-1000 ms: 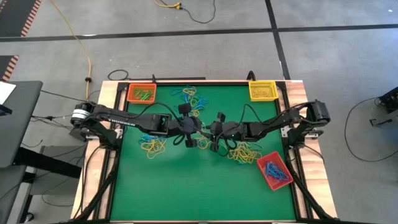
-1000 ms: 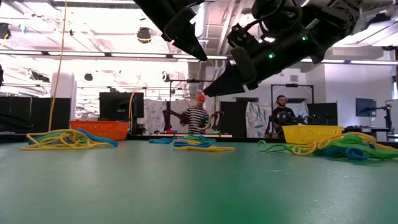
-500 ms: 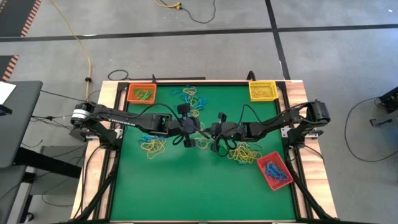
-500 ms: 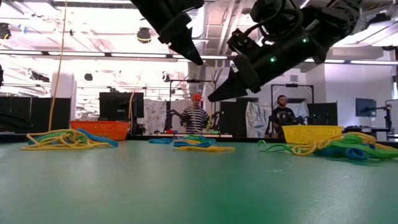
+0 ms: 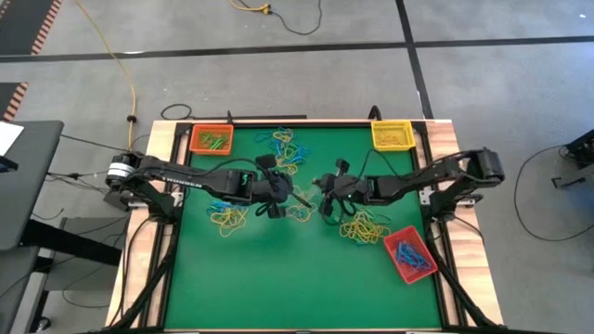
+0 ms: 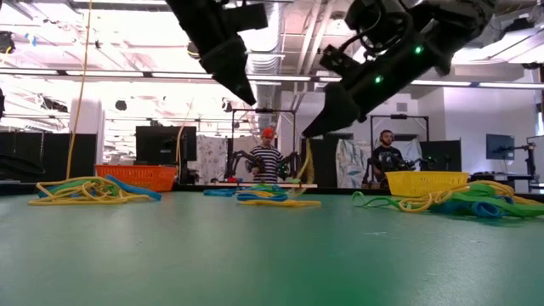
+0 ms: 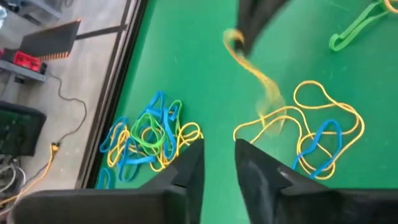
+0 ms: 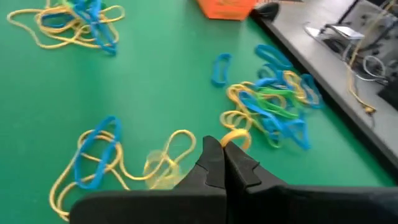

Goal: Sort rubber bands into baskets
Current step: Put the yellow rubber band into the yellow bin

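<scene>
Loose yellow, blue and green rubber bands lie in heaps on the green table: one at the far middle (image 5: 288, 144), one on the left (image 5: 229, 218), one on the right (image 5: 364, 225). The orange basket (image 5: 212, 139) stands at the far left, the yellow basket (image 5: 392, 134) at the far right, the red basket (image 5: 408, 255) at the near right. My left gripper (image 7: 219, 152) hovers open over the table's middle, with nothing between its fingers. Facing it, my right gripper (image 8: 222, 144) is shut on a yellow rubber band (image 7: 249, 62). My right gripper pinches one end of the yellow band's loop (image 8: 234, 138) between its two fingertips. The fingers slant down, coming from the table's right side. The band hangs slack below the tips, and its lower end (image 7: 273, 115) reaches the yellow and blue bands on the table.
Green bands lie in the orange basket and blue ones in the red basket. A small mixed heap (image 7: 149, 140) lies beyond my left fingers. Wooden rails frame the table. People stand in the room (image 6: 269, 161) beyond the far edge. The near left part of the table holds nothing.
The two grippers, fingertips close together half a second ago, have drawn apart: the left toward the table's left edge, the right toward the right edge, tipping more level. The yellow band has gone with the right gripper and now hangs from its tips.
</scene>
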